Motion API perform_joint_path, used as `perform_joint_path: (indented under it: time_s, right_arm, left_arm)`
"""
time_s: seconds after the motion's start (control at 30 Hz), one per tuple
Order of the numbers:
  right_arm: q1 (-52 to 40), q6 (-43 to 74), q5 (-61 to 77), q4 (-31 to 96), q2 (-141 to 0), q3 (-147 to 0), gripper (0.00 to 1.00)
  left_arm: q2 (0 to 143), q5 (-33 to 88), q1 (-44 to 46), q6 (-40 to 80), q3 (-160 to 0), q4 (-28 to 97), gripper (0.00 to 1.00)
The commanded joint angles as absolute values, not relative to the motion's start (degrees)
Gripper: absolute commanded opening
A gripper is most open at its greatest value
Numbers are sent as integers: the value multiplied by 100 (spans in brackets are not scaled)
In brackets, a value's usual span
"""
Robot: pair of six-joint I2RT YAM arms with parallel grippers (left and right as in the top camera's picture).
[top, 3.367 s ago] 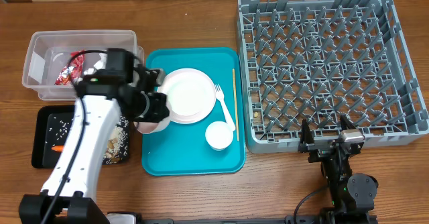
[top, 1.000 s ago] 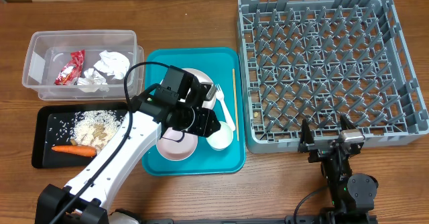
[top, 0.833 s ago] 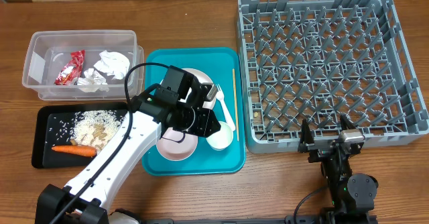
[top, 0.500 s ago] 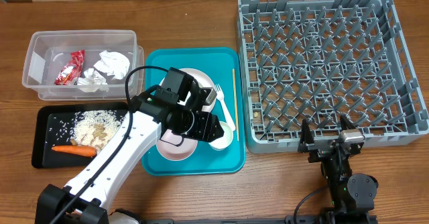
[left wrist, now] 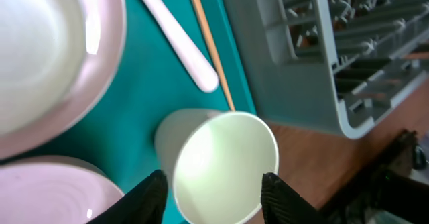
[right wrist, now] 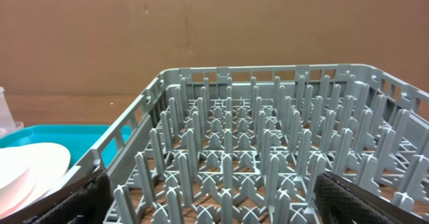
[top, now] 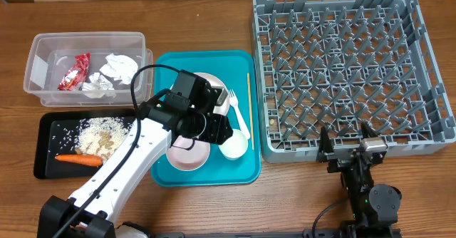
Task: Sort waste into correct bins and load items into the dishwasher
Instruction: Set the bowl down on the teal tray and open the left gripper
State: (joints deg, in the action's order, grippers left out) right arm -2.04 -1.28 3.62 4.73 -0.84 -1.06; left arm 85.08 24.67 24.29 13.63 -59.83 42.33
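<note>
My left gripper (top: 226, 135) is over the teal tray, its fingers part open just above the small white cup (top: 236, 145), which stands on the tray. The white plate (top: 214, 90), a white bowl (top: 187, 157), the fork (top: 239, 115) and the wooden stick (top: 249, 95) lie on the tray. The clear tub (top: 43, 49) holds the red wrapper (top: 75, 72) and napkins (top: 117, 68). The black tray (top: 44, 135) holds rice (top: 100, 133) and the carrot (top: 78, 159). My right gripper (top: 349, 151) is open at the grey rack's (top: 342, 67) front edge.
The teal serving tray (top: 242, 172) sits between the bins and the rack. The rack's left wall (left wrist: 301, 83) is right beside the cup. The right wrist view looks into the rack's pegs (right wrist: 268, 150), with the plate (right wrist: 27, 170) at its left.
Since 3.4 s ago my left arm moved from the left side of the teal tray to the cup; a bowl now sits on the teal tray. In the last second it barely moved.
</note>
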Motion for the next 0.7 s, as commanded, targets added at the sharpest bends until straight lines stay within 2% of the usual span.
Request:
perform_joint_path:
  time_s: [0.0, 0.43, 0.57, 0.67]
  right_arm:
    - [-246, -134, 351, 447, -23, -45, 100]
    - [-255, -130, 401, 447, -23, -45, 100]
    - [-255, -121, 895, 316, -23, -49, 100]
    - [-255, 344, 1013, 338, -23, -187, 100]
  left_arm:
    - [8390, 2187, 2445, 1424, -6097, 4125, 52]
    - [8390, 2204, 2447, 1527, -6097, 4125, 54]
    - [8390, 2206, 2447, 1549, -6097, 4136, 56]
    - [8390, 2206, 2447, 1549, -6097, 4193, 56]
